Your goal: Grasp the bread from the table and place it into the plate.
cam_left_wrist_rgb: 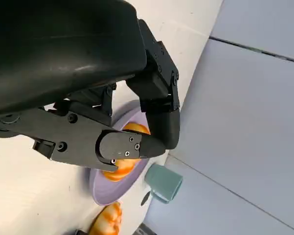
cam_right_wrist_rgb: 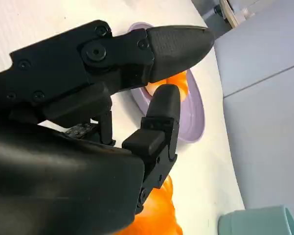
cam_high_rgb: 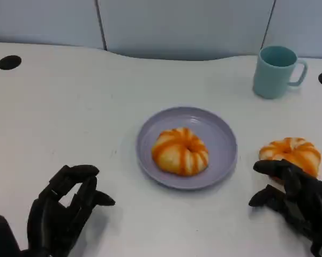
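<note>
Cut off at the head view's lower corners: left hand (cam_high_rgb: 64, 214) and right hand (cam_high_rgb: 297, 201). Partly hidden behind fingers (cam_left_wrist_rgb: 132, 147): plate (cam_left_wrist_rgb: 105, 188), its bread (cam_left_wrist_rgb: 118, 169). Cropped at bottom edge: second bread (cam_right_wrist_rgb: 154, 215), mug (cam_right_wrist_rgb: 257, 223).

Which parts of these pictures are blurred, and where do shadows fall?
Head view: sharp, even light, soft shadow under the plate. Left wrist view: the left hand looms dark, the mug slightly soft. Right wrist view: the bread on the table is a blurred orange patch beside the right hand.
</note>
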Tool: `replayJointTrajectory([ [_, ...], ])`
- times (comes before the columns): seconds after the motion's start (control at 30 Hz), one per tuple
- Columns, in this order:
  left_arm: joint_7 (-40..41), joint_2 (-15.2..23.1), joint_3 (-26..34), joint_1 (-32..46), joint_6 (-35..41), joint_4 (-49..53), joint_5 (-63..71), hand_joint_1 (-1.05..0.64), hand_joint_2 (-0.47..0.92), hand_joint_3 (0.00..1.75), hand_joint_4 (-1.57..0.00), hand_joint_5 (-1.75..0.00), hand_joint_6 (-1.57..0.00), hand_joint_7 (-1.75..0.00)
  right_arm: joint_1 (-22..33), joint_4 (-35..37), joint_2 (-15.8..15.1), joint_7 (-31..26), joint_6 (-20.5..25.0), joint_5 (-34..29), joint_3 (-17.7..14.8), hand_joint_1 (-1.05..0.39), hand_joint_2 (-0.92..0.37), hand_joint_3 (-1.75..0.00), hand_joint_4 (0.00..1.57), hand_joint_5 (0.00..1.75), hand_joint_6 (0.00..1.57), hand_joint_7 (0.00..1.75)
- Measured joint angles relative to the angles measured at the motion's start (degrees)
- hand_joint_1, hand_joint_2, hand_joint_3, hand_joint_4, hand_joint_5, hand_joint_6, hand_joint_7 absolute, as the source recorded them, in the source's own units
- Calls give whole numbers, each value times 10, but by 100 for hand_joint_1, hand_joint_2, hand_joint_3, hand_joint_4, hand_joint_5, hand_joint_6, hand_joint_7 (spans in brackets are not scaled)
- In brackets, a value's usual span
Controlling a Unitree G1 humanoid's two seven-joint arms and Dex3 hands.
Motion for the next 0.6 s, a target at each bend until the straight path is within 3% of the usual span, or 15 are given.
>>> replayJointTrajectory([
  [0.6, -5, 2, -1, 0, -6, 7, 0, -32, 83, 32, -70, -154, -67, -113, -2, 8, 0, 8, -12, -2, -3, -42, -92, -29, 60, 142, 58, 100],
])
